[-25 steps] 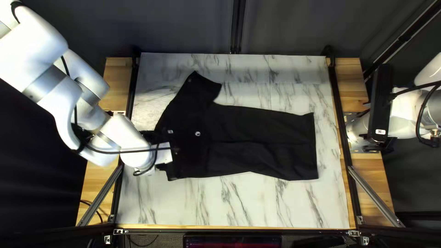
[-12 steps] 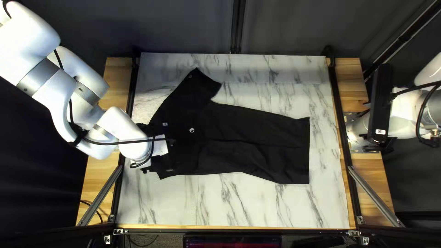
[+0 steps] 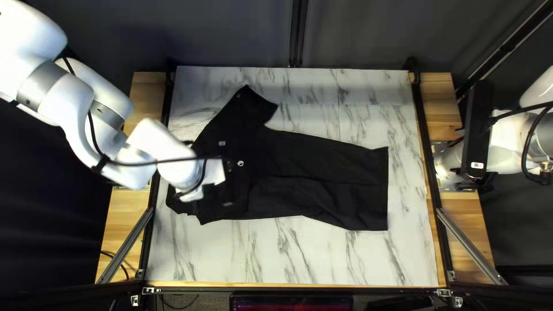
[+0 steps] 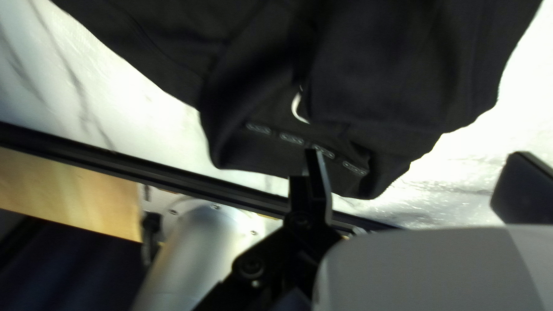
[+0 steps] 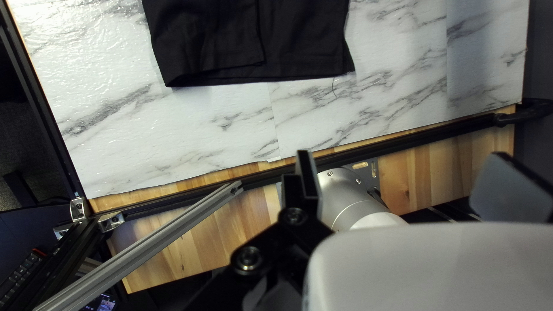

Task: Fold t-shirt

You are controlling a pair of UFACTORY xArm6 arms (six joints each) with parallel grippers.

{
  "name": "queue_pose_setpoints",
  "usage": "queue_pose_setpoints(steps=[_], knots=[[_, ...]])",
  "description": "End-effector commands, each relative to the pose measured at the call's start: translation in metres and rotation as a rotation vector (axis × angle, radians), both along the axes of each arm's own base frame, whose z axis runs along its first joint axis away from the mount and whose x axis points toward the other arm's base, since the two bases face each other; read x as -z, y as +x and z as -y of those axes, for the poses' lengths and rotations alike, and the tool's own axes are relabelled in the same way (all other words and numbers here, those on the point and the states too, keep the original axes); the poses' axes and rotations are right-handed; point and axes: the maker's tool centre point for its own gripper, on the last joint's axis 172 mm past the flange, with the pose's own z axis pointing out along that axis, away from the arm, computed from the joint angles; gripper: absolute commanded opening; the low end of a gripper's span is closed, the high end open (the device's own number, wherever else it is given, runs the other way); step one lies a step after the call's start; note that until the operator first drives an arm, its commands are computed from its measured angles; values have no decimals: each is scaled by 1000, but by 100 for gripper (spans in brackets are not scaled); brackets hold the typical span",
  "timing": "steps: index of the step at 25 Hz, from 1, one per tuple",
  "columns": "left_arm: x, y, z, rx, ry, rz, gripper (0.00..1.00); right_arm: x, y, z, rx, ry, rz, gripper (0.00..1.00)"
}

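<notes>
The left arm (image 3: 109, 124) is lifting back from the left end of the black t-shirt (image 3: 322, 173), which is lying lengthwise across the middle of the table (image 3: 322, 259), its hem end pointing right. Over the last second the cloth has been shifting a little to the left, and now it is staying put while the left gripper (image 4: 417, 155) is hovering over it with fingers spread, so the hold is apparently released. The sleeve (image 3: 250, 109) is still sticking out to the far side, probably needing folding in next. The right gripper (image 5: 402, 154) is waiting, spread wide, beyond the hem.
</notes>
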Motion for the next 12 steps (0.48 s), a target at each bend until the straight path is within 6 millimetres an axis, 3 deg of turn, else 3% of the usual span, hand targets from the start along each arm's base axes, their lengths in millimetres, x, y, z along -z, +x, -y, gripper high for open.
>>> queue_pose_setpoints(steps=[1,7,9,12], knots=[[-78,-4,-37,65,-25,81,100,0,0,0,0,0,0,100],[-145,-28,-82,99,-39,143,100,0,0,0,0,0,0,100],[-174,-47,-95,104,-32,174,100,0,0,0,0,0,0,100],[-177,-50,-96,104,-31,178,100,0,0,0,0,0,0,100]])
